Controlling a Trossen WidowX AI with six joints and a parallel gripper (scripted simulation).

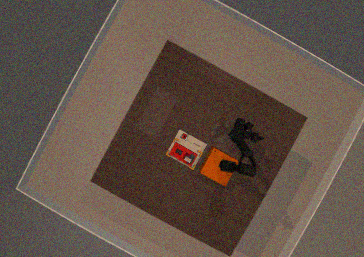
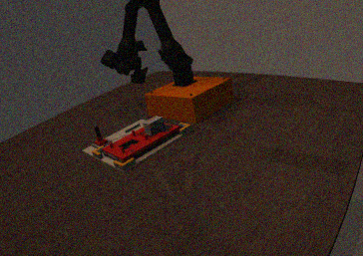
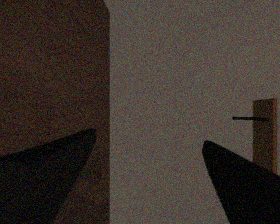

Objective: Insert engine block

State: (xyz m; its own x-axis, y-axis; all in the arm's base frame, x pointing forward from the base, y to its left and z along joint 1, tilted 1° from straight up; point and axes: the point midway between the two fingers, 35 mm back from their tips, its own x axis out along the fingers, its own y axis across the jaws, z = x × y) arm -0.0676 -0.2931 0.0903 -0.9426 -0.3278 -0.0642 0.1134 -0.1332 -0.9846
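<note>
Engine block, likely the small red piece with a dark upright (image 1: 184, 136) (image 2: 99, 135), stands on the pale board (image 1: 196, 141) (image 2: 90, 150), beside the red car body (image 1: 175, 156) (image 2: 143, 142) and apart from its dark opening (image 1: 178, 152) (image 2: 129, 144). Your gripper (image 1: 255, 131) (image 2: 142, 61) (image 3: 149, 140) is raised well apart from it, fingers spread with nothing between them. Swing round high, square the fingers over the upright, then lower straight so neither tip knocks the body. You can't tell the slot side from here; check it before closing, so you grip it ready to face the rib.
</note>
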